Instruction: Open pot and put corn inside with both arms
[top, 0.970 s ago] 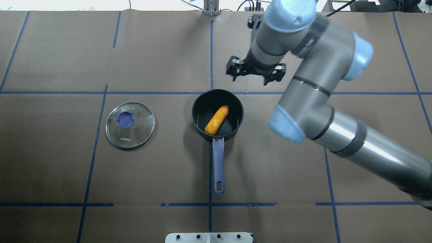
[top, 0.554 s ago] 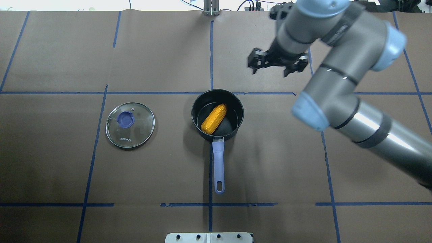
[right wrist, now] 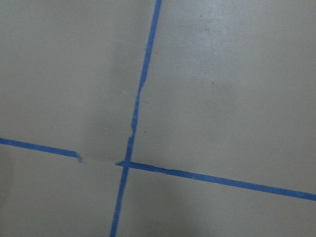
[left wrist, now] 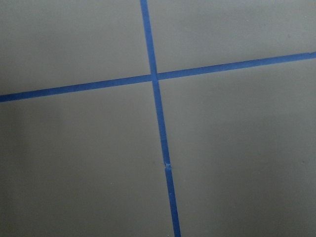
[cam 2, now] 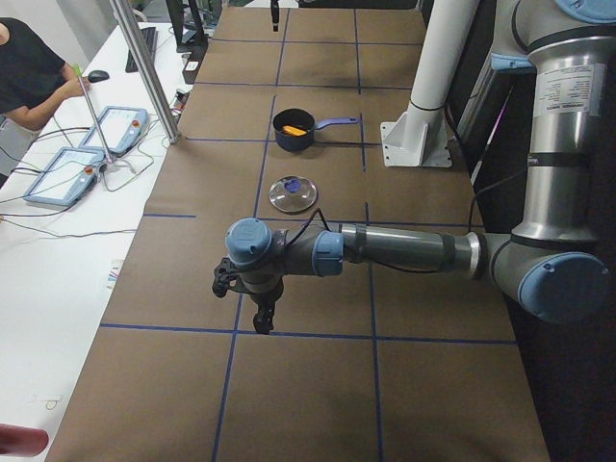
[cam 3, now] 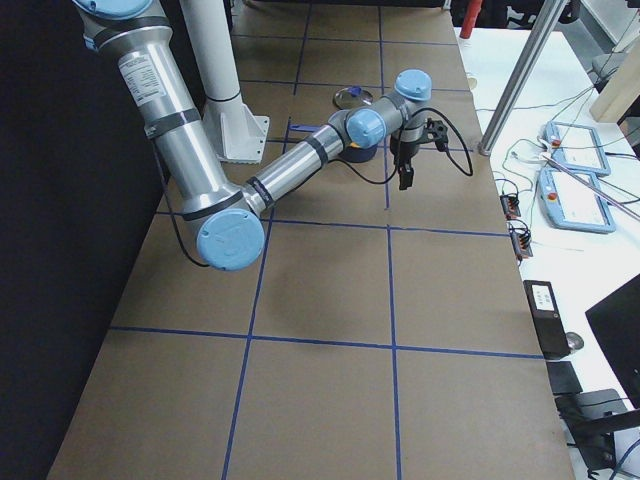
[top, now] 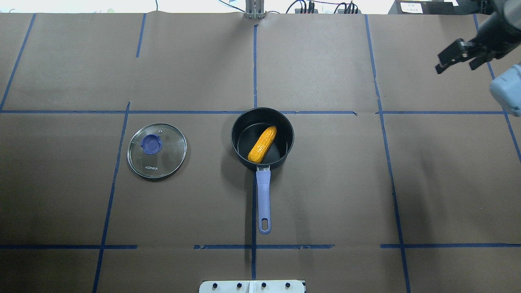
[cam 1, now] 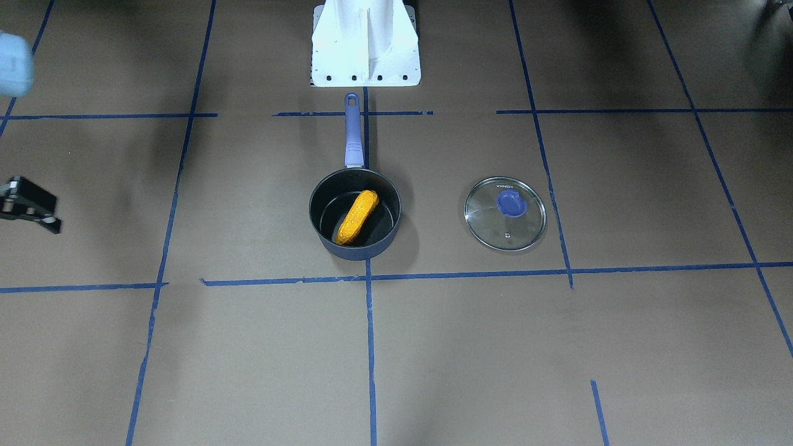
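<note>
- Corn, a small orange-yellow plastic toy cob with bumpy kernels [top: 262,144], lies slantwise on the bottom of the round black pot [top: 240,126], which stands uncovered (its straight purple-blue handle [top: 263,195] points toward the robot).
- Right gripper, black and two-fingered [top: 456,63], hangs over the brown paper-covered table [top: 325,195] with its fingers spread and nothing between them.
- From the right gripper, the corn is well apart, off to the gripper's left and nearer the robot's base.
- Beyond the pot from that gripper, the round glass lid with a blue knob [top: 163,156] lies flat on the table, apart from the pot.
- Left gripper, also black [cam 2: 262,313], shows only in the side view from the robot's left, pointing down at the table beside a blue tape line [cam 2: 173,328]; whether its fingers are spread or closed I cannot tell.
- From the left gripper, the lid lies between it and the pot, so the corn is well apart from this hand too.
- Each wrist view shows brown paper crossed by blue tape.
</note>
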You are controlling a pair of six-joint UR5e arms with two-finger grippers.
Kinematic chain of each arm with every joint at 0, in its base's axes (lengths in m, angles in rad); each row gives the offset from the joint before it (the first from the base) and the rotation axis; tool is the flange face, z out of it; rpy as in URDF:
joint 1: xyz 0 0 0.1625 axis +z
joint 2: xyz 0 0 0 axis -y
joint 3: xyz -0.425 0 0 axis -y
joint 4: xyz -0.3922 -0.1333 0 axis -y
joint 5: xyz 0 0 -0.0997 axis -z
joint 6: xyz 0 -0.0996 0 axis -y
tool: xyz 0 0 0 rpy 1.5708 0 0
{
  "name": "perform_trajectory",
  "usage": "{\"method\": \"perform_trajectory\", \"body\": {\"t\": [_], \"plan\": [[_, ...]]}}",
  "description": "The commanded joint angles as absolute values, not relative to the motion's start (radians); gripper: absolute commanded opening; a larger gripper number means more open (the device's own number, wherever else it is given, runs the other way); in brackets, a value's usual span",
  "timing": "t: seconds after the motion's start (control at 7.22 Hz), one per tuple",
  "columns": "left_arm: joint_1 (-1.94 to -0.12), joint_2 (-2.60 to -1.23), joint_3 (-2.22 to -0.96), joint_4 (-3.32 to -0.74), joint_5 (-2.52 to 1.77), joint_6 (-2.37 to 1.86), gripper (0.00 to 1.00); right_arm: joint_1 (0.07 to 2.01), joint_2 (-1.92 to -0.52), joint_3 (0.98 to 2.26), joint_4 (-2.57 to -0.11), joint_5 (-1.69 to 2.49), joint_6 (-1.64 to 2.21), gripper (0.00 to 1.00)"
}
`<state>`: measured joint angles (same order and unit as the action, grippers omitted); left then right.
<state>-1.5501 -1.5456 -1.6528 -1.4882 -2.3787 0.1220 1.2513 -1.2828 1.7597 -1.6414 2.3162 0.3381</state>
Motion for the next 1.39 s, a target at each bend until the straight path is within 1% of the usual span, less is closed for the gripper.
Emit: {"method": "perform_trajectory", "body": {"t": [0.0,0.14,0.55,0.83,0.97,1.25], "plan": [[-1.581,-1.513,-1.641,-1.493,-2.378,0.123,1.0,1.351,-1.356,1.735,-1.64,2.368,0.218,1.0],[-1.582,-1.517,-1.64,-1.493,-2.378,0.121,1.0,1.388,-1.408,1.712,-1.638,2.388,0.166,1.0],[-1.582,-1.519,-1.64,-1.494,-2.381,0.123,1.0,1.562,-1.485,1.554,-1.638,2.446,-0.091,1.0],[-1.582,-1.514,-1.64,-1.494,-2.384,0.123,1.0,1.597,-1.509,1.54,-1.637,2.45,-0.143,1.0],[-1.582,-1.513,-1.644,-1.496,-2.382,0.124,1.0,1.62,-1.519,1.605,-1.635,2.47,-0.14,1.0],[-1.582,-1.514,-1.643,-1.496,-2.382,0.124,1.0,1.618,-1.548,1.521,-1.628,2.459,-0.132,1.0]]}}
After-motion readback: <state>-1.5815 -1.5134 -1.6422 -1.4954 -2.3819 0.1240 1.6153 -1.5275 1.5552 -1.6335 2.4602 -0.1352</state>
